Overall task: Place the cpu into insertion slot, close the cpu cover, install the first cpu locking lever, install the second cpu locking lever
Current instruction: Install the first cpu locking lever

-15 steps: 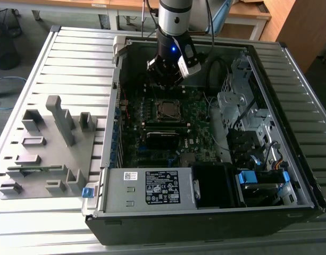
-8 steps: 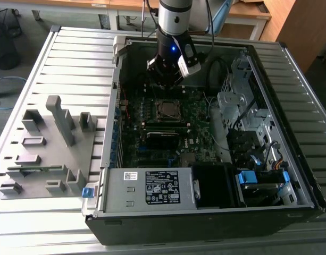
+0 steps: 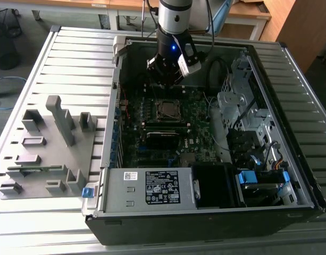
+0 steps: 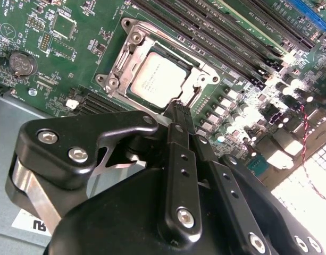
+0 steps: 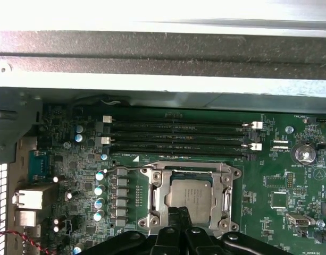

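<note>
The cpu (image 4: 155,79) lies flat in its socket on the green motherboard (image 3: 197,125), its silver-grey top (image 5: 190,194) showing through the window of the cpu cover (image 5: 157,194). The cover's silvery frame (image 4: 123,56) lies down flat around the chip. A thin wire lever (image 5: 120,169) runs along one side of the socket. My gripper (image 4: 178,109) hangs just above the socket's edge with its black fingers pressed together and nothing between them. In the exterior view the gripper (image 3: 165,81) hovers over the cpu (image 3: 167,109) inside the open computer case.
Black memory slots (image 5: 173,135) run beside the socket, and capacitors (image 5: 100,188) line its other side. The case wall (image 5: 163,53) rises close behind. A drive cage (image 3: 234,101) and power supply (image 3: 147,186) fill the case's other parts. A grey parts fixture (image 3: 46,149) sits at the exterior view's left.
</note>
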`<state>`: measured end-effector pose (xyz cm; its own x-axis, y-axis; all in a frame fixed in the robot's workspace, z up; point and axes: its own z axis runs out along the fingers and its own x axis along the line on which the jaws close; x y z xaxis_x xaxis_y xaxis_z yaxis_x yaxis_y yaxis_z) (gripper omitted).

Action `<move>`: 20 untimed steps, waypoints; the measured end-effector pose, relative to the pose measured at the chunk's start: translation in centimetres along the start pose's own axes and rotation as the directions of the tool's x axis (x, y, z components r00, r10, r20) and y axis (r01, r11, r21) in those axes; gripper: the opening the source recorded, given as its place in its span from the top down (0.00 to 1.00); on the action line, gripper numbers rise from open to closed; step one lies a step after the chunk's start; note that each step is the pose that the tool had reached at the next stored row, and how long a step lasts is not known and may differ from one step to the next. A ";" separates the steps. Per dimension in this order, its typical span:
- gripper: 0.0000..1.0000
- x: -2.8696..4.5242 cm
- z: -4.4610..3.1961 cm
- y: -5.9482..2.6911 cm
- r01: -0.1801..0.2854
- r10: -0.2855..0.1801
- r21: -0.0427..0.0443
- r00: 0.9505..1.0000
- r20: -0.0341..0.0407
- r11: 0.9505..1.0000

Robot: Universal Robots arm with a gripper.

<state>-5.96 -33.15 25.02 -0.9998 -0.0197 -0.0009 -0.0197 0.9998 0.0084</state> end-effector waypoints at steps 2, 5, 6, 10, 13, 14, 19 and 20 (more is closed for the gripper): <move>0.90 0.00 -0.01 0.00 0.000 0.000 0.000 1.000 0.000 1.000; 0.90 0.08 -0.02 0.00 0.000 0.000 0.000 1.000 0.000 1.000; 0.90 0.12 -0.02 0.00 0.000 0.000 0.000 1.000 0.000 1.000; 0.90 0.32 -0.01 0.01 0.000 0.000 0.000 1.000 0.000 1.000; 0.90 0.49 -0.01 0.01 0.000 0.000 0.000 1.000 0.000 1.000; 0.90 0.56 -0.01 0.01 0.000 0.000 0.000 1.000 0.000 1.000; 0.90 1.09 -0.01 0.02 0.000 0.000 0.000 1.000 0.000 1.000; 0.90 1.24 -0.01 0.02 0.000 0.000 0.000 1.000 0.000 1.000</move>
<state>-7.20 -33.15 25.03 -0.9998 -0.0196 -0.0008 -0.0196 0.9998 0.0083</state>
